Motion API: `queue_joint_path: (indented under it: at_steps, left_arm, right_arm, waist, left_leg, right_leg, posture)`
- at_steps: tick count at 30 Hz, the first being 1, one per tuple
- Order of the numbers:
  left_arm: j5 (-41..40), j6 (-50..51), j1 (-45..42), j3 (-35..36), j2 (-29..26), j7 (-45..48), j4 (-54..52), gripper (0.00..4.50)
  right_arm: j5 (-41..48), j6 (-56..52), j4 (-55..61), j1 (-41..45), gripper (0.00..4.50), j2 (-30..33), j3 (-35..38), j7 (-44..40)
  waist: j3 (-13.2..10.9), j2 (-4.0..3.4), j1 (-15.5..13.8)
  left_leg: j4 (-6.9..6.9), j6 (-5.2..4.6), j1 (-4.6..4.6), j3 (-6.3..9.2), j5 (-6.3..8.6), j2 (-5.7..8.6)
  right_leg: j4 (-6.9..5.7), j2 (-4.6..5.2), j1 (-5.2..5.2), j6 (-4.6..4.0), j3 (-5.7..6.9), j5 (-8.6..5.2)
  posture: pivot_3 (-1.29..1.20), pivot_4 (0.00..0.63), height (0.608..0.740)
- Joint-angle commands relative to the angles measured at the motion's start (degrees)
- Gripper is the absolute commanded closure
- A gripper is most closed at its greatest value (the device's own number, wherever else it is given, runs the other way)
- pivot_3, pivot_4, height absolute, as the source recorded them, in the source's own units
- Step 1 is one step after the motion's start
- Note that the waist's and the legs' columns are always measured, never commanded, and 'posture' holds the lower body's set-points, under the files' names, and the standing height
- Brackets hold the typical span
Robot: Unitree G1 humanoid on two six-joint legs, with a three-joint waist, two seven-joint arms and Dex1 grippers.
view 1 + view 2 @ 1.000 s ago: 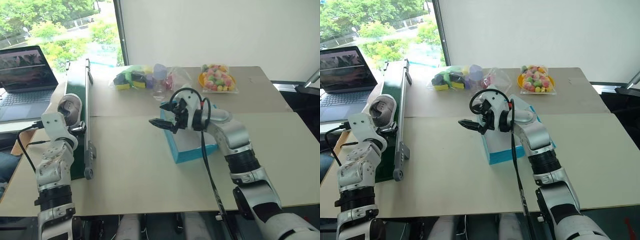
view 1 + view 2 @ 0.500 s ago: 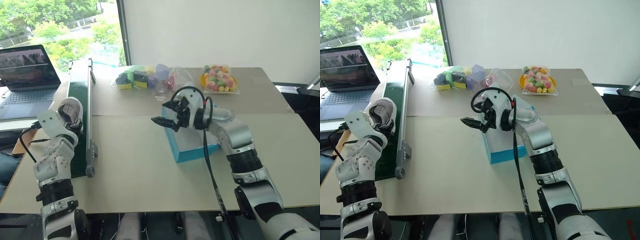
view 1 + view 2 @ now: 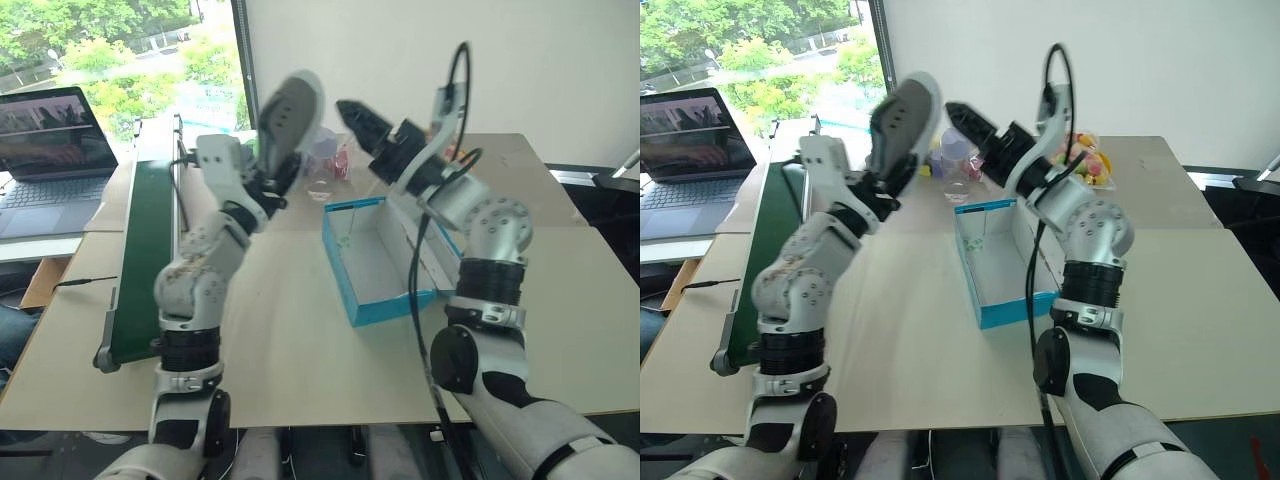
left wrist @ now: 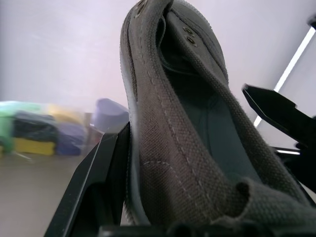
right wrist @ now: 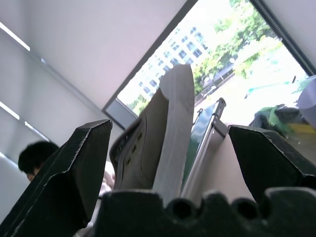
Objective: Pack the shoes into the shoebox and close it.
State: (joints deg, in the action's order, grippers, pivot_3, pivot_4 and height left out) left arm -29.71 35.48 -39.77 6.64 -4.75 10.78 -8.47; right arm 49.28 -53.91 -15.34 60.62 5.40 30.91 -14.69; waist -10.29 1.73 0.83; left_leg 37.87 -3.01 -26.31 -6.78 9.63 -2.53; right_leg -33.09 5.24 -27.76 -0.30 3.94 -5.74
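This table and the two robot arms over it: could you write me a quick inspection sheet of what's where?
Surface: pale beige table, bare near the front edge.
Job's things: grey fabric sneaker held aloft, toe up; bright blue cardboard shoebox open, white inside, nothing seen in it.
Clutter: long dark green conveyor belt at the table's left; bagged colourful items at the back.
Grippers: left gripper shut on the sneaker's heel end; right gripper open, facing the sneaker.
Cables: black cable along the right arm.
Surroundings: open laptop, window, white wall.

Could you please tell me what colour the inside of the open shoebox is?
White inside the shoebox, with bright blue outer walls; the left eye view shows it best.
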Motion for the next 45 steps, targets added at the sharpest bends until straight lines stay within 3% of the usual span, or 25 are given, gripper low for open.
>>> queue_joint_path:
  at_steps: [1,9,13,16,21,23,26,31,34,37,45]
  left_arm:
    - [-1.77,0.61,-2.53,-3.34,3.31,0.08,-3.82,2.03]
    - [-2.33,3.53,-2.08,-6.57,5.26,0.83,-5.37,2.03]
    - [-2.90,5.38,-0.81,-6.80,3.81,1.63,-6.29,2.04]
    - [-3.52,7.31,-0.53,-6.14,1.52,2.45,-6.65,2.04]
    - [-4.07,8.44,-1.82,-4.94,-1.13,4.06,-5.81,2.04]
    - [-4.79,9.48,-2.51,-4.71,-2.40,5.70,-5.67,1.16]
    - [-5.62,12.04,-3.88,-4.70,-8.80,11.13,-5.97,0.12]
    - [-6.87,13.76,-4.78,-3.59,-17.80,17.98,-5.74,0.10]
    - [-5.84,13.66,-4.84,-5.25,-21.97,21.22,-5.96,0.10]
    - [-4.58,12.35,-4.93,-6.99,-22.96,22.42,-5.89,0.10]
    - [-2.09,10.70,-3.17,-10.13,-23.97,25.53,-8.83,0.10]
  right_arm:
    - [3.32,-0.33,1.03,1.25,0.00,0.62,0.91,2.76]
    - [2.97,1.03,1.29,0.25,0.00,1.24,-0.33,4.13]
    - [3.08,1.55,2.66,-0.47,0.97,1.37,-0.75,3.95]
    - [3.81,1.78,3.69,-0.61,2.16,1.42,-0.59,4.65]
    - [4.16,1.92,4.34,-0.35,3.73,1.54,-0.90,5.56]
    - [4.20,1.98,4.52,-0.36,4.17,1.61,-1.17,5.82]
    - [2.40,2.56,5.06,-0.63,4.18,2.84,-3.10,5.25]
    - [-1.96,3.64,3.65,-0.75,4.19,7.76,-6.46,3.99]
    - [-11.34,3.43,1.68,-2.66,4.19,14.80,-16.38,0.45]
    - [-16.85,4.92,-0.51,-5.91,4.19,17.78,-23.85,-4.48]
    - [-24.66,10.02,-6.70,-9.89,4.19,16.22,-28.14,-7.44]
  waist:
    - [0.00,0.00,0.19]
    - [0.00,-0.01,0.36]
    - [0.00,-0.01,0.31]
    - [-0.01,-0.03,0.22]
    - [-0.01,-0.03,0.19]
    - [-0.01,-0.03,0.16]
    - [-0.03,-0.06,0.24]
    - [-0.05,-0.08,0.27]
    - [-0.05,-0.09,0.15]
    - [-0.04,-0.08,-0.06]
    - [-0.08,-0.10,0.20]
  left_leg:
    - [0.00,-0.10,0.01,0.01,-0.06,0.01]
    - [0.00,-0.46,0.12,0.15,-0.27,0.00]
    - [0.01,-0.46,0.12,0.17,-0.27,0.00]
    - [0.01,-0.46,0.11,0.18,-0.27,0.01]
    - [0.01,-0.46,0.11,0.18,-0.27,0.00]
    - [0.01,-0.45,0.10,0.19,-0.26,0.00]
    - [0.01,-0.44,0.11,0.19,-0.26,-0.01]
    - [0.01,-0.07,0.13,0.20,-0.04,-0.04]
    - [0.01,-0.04,0.11,0.18,-0.02,0.00]
    - [0.01,-0.02,0.12,0.19,-0.01,0.03]
    - [0.01,-0.04,0.11,0.15,-0.02,0.02]
  right_leg:
    - [-0.01,-0.01,0.00,0.00,-0.02,0.00]
    - [-0.01,-0.03,0.10,0.00,-0.05,0.00]
    - [-0.01,-0.02,0.14,0.00,-0.05,0.00]
    - [0.00,0.00,0.14,0.00,-0.05,0.00]
    - [0.03,-0.01,0.14,0.00,-0.05,-0.01]
    - [0.03,0.00,0.14,-0.01,-0.04,-0.01]
    - [0.02,-0.01,0.14,-0.01,-0.04,-0.01]
    - [0.02,-0.02,0.13,-0.09,-0.03,-0.06]
    - [0.05,0.01,0.13,-0.18,-0.03,-0.12]
    - [0.11,0.06,0.21,-0.33,-0.02,-0.26]
    - [0.06,-0.01,0.14,-0.13,-0.09,-0.14]
  posture:
    - [0.00,0.150,0.738]
    - [0.00,0.150,0.738]
    - [0.00,0.150,0.738]
    - [0.00,0.150,0.738]
    - [0.00,0.150,0.738]
    - [0.00,0.150,0.738]
    - [0.00,0.150,0.738]
    - [0.00,0.150,0.738]
    - [0.00,0.150,0.738]
    - [0.00,0.150,0.738]
    - [0.00,0.150,0.738]
